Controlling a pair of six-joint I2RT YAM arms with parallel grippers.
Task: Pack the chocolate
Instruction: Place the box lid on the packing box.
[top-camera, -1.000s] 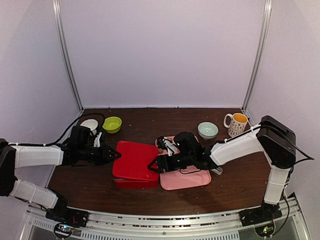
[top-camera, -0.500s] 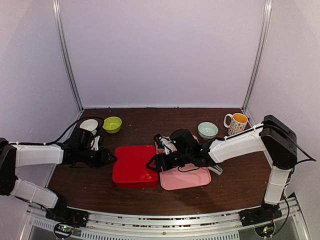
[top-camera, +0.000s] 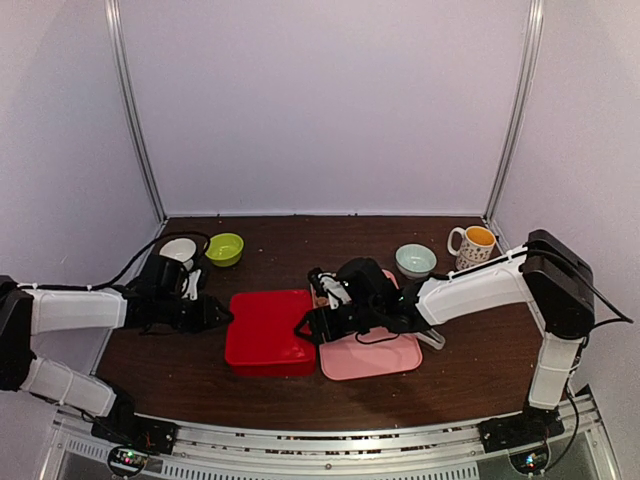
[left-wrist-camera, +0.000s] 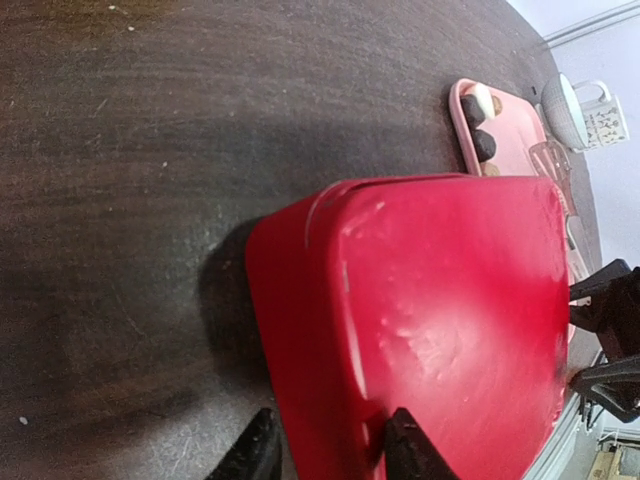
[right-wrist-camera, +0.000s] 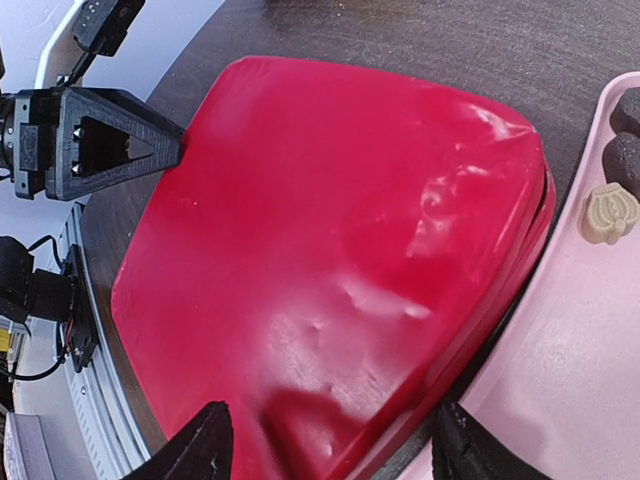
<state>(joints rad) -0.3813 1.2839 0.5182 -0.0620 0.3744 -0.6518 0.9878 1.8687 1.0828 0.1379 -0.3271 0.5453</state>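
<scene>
Right, your landmark is the red box (top-camera: 268, 330), a rounded-corner rectangle in glossy plastic with its lid on; the sheen shows small dents and ripples in the lid. It sits on the dark, wood-grained table (top-camera: 300, 250).

Your left gripper (top-camera: 222, 312) is at the box's left edge. From the wrist view its black fingers (left-wrist-camera: 408, 452) straddle the lid's rim, but I cannot tell whether they pinch it or just sit around it.

Your right gripper (top-camera: 305, 330) is at the box's right edge, jaws spread wide and released, one fingertip over the lid and the other toward the tray.

Touching the box on its right is a flat pink tray (top-camera: 375, 355), smooth and matte, with a raised lip. The chocolate (right-wrist-camera: 608, 213) lies on that tray at its far corner, just beside the box: a cream ridged piece and a couple of dark, lumpy ones.

Behind the box to the left are a round green bowl (top-camera: 224, 248) and a white bowl (top-camera: 179, 249); behind it to the right are a pale bowl (top-camera: 415, 260) and a patterned mug (top-camera: 473, 248).
</scene>
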